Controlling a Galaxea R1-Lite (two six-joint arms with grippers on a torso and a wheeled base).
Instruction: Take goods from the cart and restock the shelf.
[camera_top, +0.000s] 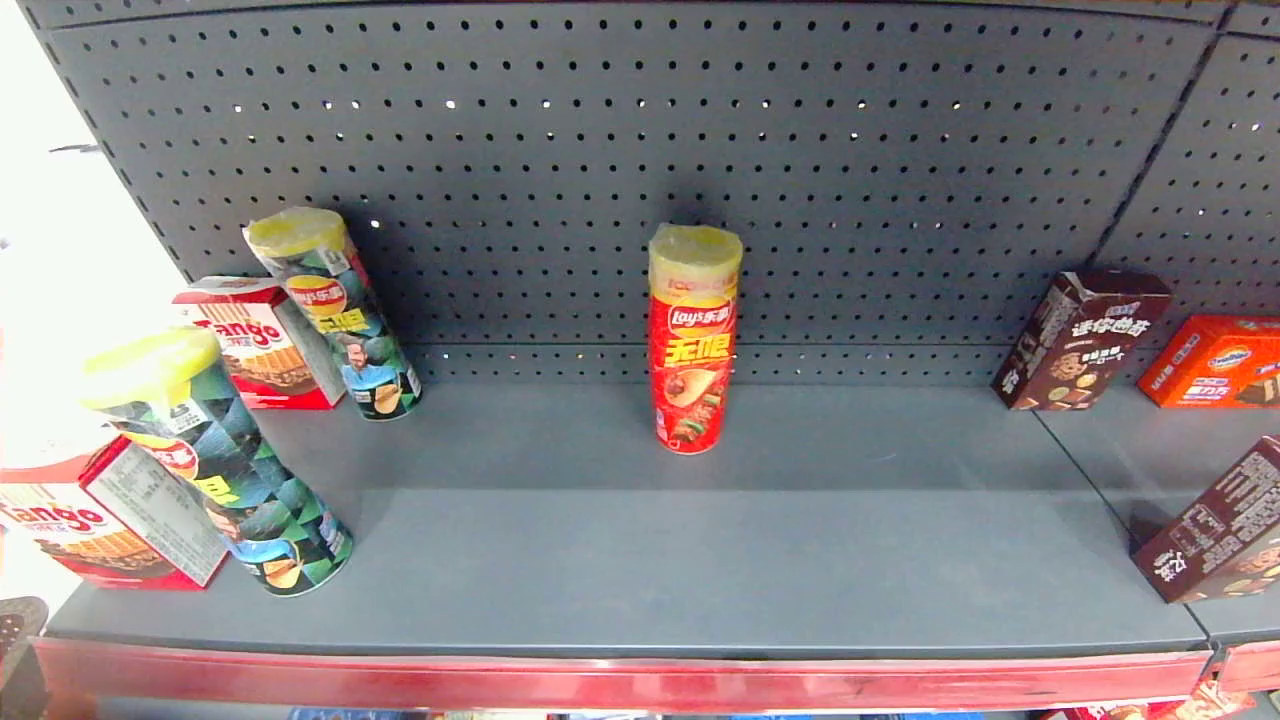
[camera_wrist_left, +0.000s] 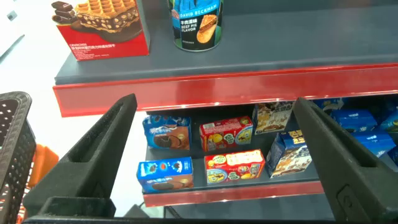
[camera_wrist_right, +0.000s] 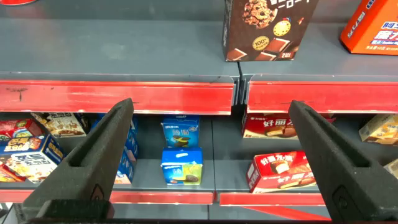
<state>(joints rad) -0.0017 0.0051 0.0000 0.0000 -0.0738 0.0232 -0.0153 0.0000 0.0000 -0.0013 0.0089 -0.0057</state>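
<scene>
A red chip can (camera_top: 692, 338) with a yellow lid stands upright at the back middle of the grey shelf (camera_top: 640, 560). Two green chip cans (camera_top: 338, 312) (camera_top: 222, 460) stand at the shelf's left, next to red wafer boxes (camera_top: 262, 342) (camera_top: 105, 515). My left gripper (camera_wrist_left: 211, 155) is open and holds nothing; it hangs in front of the shelf's red front edge (camera_wrist_left: 224, 90), below the green can (camera_wrist_left: 196, 23). My right gripper (camera_wrist_right: 208, 155) is open too, with nothing between its fingers, facing the red edge (camera_wrist_right: 124, 96) below a brown box (camera_wrist_right: 267, 28).
Brown chocolate boxes (camera_top: 1080, 340) (camera_top: 1215, 525) and an orange box (camera_top: 1215, 360) sit at the shelf's right. Lower shelves hold several small snack boxes (camera_wrist_left: 230, 149) (camera_wrist_right: 181, 165). A black mesh basket (camera_wrist_left: 13, 155) stands beside the left gripper. A wide bare stretch of shelf lies around the red can.
</scene>
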